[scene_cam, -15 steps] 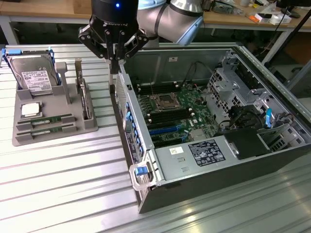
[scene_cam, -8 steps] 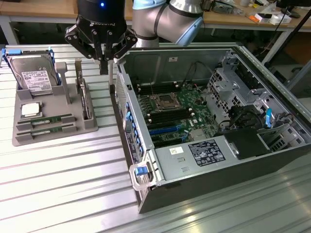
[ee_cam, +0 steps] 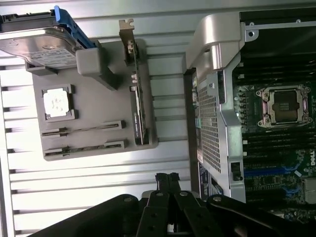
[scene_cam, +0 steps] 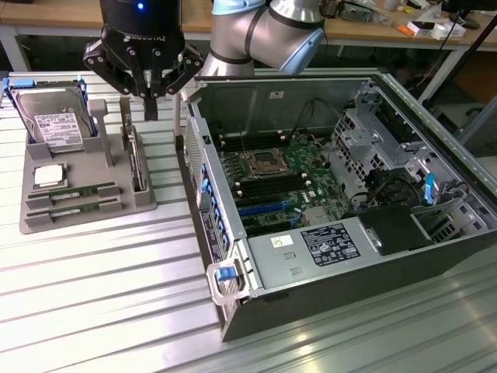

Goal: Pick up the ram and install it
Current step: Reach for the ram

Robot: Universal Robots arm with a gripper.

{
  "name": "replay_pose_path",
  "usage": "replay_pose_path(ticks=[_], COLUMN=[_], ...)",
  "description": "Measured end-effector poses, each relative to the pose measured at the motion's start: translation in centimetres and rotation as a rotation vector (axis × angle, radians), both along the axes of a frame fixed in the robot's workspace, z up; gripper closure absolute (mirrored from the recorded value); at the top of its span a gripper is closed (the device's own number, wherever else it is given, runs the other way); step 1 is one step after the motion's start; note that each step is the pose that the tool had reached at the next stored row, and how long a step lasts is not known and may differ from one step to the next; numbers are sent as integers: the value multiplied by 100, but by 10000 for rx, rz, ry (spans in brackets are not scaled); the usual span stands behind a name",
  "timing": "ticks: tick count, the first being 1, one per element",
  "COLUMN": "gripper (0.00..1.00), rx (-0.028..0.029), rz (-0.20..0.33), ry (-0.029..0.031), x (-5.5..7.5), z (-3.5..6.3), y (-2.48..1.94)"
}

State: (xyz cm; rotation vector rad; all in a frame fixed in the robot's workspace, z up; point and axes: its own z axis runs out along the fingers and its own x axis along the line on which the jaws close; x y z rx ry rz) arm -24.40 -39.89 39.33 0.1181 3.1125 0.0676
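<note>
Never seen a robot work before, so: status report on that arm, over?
Gripper shut, empty, hanging above grey tray. Ram lying in tray slot, untouched. Upright card in the tray close under gripper.

The arm [scene_cam: 260, 35] is silver-grey with pale blue joint caps [scene_cam: 309, 45]; the tool [scene_cam: 147, 109] is black, with linked fingers [scene_cam: 105, 62], pale lettering [scene_cam: 146, 36] and a small blue light [scene_cam: 140, 6].

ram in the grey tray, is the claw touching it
Apart. In the exterior view the claw hangs above the tray, while the ram lies low in its slot, with clear air between them.
</note>
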Motion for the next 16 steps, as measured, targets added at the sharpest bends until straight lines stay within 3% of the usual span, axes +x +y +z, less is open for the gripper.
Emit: replay_pose_path(ticks=[16], gripper=[89], rx=[0], rz=[1], ry=[0], x=[-354], z=[-2], y=[0])
